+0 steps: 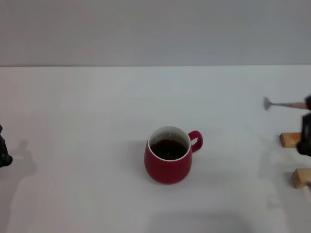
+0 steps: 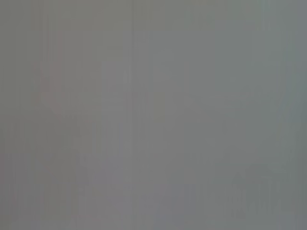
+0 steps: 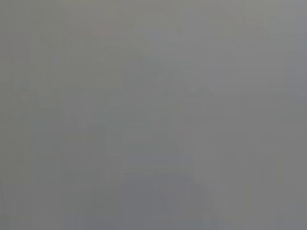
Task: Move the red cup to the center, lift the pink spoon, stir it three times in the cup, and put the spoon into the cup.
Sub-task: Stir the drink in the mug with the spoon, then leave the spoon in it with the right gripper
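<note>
The red cup (image 1: 168,162) stands upright in the middle of the white table (image 1: 87,111), with dark liquid inside and its loop handle pointing to the right. The pink spoon (image 1: 284,104) is held level above the table at the far right, its grey bowl pointing left toward the middle. My right gripper (image 1: 307,104) is at the right edge of the head view, shut on the end of the spoon's handle, well to the right of the cup. My left gripper (image 1: 4,150) is at the far left edge, away from the cup. Both wrist views show only blank grey.
Two small tan wooden blocks (image 1: 290,140) (image 1: 301,177) lie on the table at the far right, below the held spoon. The table's far edge meets a grey wall.
</note>
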### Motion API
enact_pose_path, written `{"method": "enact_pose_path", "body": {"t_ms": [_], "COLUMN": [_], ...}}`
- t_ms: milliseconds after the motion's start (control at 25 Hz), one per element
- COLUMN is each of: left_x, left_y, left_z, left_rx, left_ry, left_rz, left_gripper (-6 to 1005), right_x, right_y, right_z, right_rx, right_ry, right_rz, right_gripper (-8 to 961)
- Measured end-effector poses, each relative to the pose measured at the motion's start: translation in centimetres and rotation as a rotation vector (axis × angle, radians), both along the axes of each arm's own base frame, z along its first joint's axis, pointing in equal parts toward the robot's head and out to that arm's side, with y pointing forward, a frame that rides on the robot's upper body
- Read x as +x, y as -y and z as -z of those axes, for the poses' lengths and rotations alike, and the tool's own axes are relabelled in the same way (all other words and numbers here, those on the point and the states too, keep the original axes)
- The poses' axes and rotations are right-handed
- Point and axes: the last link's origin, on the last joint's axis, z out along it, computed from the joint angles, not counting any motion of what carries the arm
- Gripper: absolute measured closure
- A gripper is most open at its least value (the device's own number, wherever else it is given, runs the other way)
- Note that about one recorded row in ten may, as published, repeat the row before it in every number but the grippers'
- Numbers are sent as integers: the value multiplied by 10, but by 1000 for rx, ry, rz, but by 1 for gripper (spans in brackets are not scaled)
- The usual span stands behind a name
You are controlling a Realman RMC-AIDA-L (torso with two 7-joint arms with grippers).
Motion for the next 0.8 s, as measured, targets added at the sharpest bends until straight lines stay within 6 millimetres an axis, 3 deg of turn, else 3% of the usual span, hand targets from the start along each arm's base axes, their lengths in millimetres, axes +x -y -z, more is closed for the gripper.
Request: {"method": "enact_pose_path", "body": {"t_ms": [240,800], "left_x": [-2,-6], "left_y": [0,13], "left_z": [-1,-3], "left_rx": [9,31], "left_ry": [4,10], "left_rz": [-12,-29], "left_gripper": [1001,1001], "right_x": [-33,-60], "right_y": [-11,2], "right_z": [26,58], "right_rx": [-81,-196], "right_ry": [-12,-3], "right_rz": [-89,-142], "right_gripper": [878,879]}}
